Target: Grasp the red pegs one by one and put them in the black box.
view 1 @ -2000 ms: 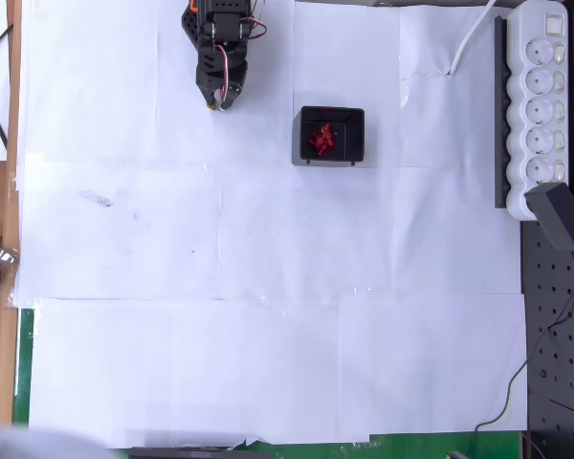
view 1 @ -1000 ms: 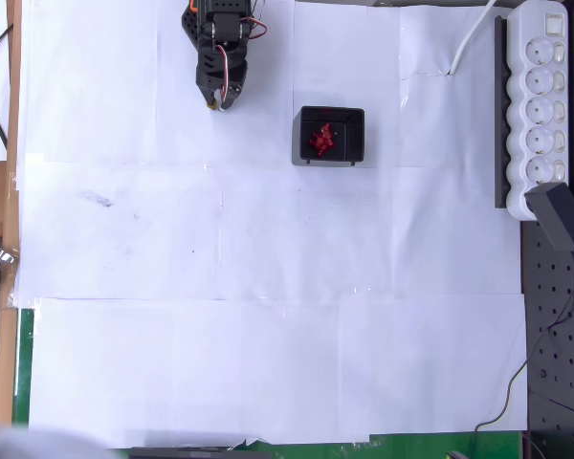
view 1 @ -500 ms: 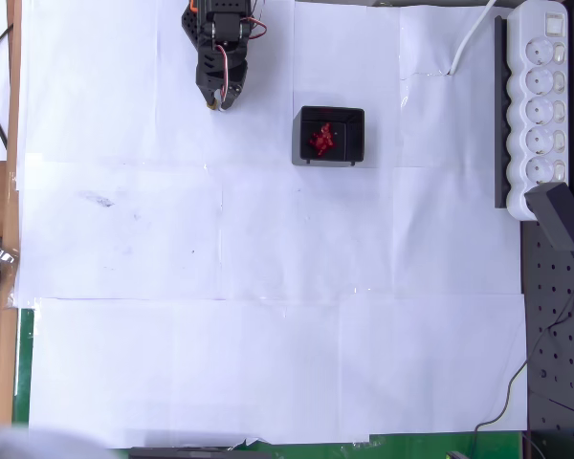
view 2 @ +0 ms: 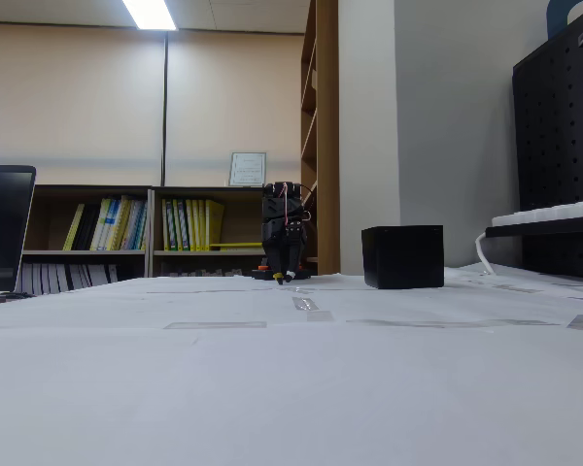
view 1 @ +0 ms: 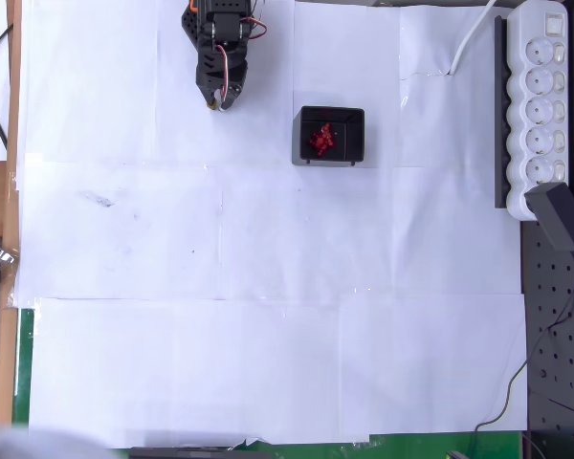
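Matt white paper sheets (view 1: 268, 239) under a matt black box (view 1: 330, 153).

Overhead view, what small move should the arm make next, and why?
Probably none beyond resting: the tiny dark-red pegs lie clustered inside the small square black box, and I see none on the white paper-covered table. The tool sits apart from the box near the table's top edge; whether it is open or shut is unclear.

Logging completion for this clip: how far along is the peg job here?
It looks finished. The red pegs lie in a cluster inside the black box, and I see no loose pegs on the white paper. The gripper sits left of the box near the table's far edge, apparently holding nothing. Nothing seems left.
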